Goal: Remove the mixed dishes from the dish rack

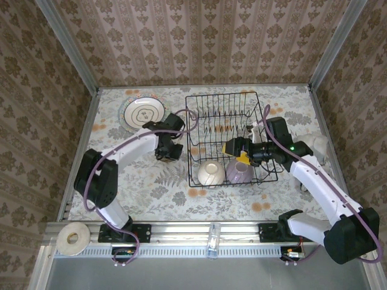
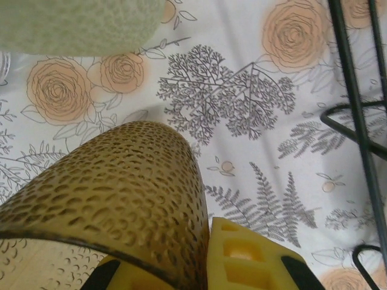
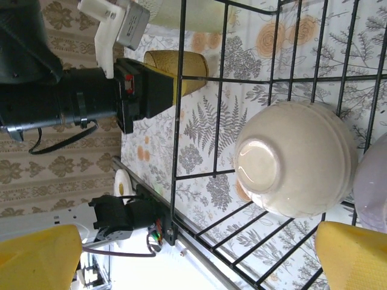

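The dish rack (image 1: pixel 261 134), a rectangular basket of thin black wire with rows of upright tines, is seen at the middle of a flower-printed table (image 1: pixel 151 181). In its 6 o'clock part two rounded bowls are set upside down side by side. The cream bowl (image 1: pixel 210 173) is glossy with a raised foot ring, and the lilac bowl (image 1: pixel 240 172) is found at its 3 o'clock. The right gripper (image 1: pixel 236 151) is held over the rack at 12 o'clock from these bowls. In the right wrist view its yellow pads (image 3: pixel 36 260) are set wide apart with nothing between them. Just outside the rack's wall, at 9 o'clock, the amber-brown cup (image 1: pixel 166 154) is clamped by the left gripper (image 1: pixel 168 150). In the left wrist view the cup's translucent, dimpled wall is pinched, with one blocky yellow pad (image 2: pixel 254 260) pressed against its outside and the other glimpsed under the dark rim. Whether the cup rests on the table cannot be told. A pale-green cup (image 2: pixel 78 24) with a finely pebbled surface is seen beyond it. A round patterned plate (image 1: pixel 142 113) with a pastel rim is laid flat on the table at 10 o'clock from the rack.
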You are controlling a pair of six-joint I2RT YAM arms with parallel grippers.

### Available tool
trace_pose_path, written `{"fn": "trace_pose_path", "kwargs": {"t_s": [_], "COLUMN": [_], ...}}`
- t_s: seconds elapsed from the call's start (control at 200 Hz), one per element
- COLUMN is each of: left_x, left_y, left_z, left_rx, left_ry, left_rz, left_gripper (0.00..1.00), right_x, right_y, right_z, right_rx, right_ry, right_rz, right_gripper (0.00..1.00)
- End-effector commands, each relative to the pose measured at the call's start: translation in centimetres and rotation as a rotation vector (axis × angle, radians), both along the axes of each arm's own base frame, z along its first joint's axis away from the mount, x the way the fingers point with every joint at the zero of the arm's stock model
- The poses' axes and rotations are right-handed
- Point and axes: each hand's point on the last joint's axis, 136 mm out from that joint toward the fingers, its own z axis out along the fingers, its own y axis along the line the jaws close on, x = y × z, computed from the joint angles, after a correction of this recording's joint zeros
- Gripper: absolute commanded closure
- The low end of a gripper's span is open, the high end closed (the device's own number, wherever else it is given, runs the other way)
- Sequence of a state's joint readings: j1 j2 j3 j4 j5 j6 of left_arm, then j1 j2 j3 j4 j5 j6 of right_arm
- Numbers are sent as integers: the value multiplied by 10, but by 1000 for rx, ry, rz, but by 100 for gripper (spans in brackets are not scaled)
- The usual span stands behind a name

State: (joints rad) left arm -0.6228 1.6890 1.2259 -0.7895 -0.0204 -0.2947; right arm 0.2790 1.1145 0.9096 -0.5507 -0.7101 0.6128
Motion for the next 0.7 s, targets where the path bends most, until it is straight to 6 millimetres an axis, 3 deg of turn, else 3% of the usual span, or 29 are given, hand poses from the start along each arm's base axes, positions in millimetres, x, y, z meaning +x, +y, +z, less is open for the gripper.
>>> {"fn": "trace_pose_path", "kwargs": {"t_s": [0.0, 0.425, 0.575, 0.695], "left_x": [10, 31, 29, 27], "left_y": [3, 11, 8, 7], "left_z": [-1, -9, -7, -3], "left_rx": [31, 91, 64, 47], "left_ry": [11, 28, 25, 23], "left_rz": [-35, -53, -46, -46], "left_gripper": [100, 100, 82, 75], "right_x": [-2, -8, -8, -6], "right_y": [-12, -45, -51, -52], "right_z": [-2, -31, -43, -47], "right_rx": [-77, -272, -316, -336], "right_ry": [-22, 11, 36, 36], "right_rz": [-19, -119, -128, -129], "right_gripper": [0, 0, 0, 0]}}
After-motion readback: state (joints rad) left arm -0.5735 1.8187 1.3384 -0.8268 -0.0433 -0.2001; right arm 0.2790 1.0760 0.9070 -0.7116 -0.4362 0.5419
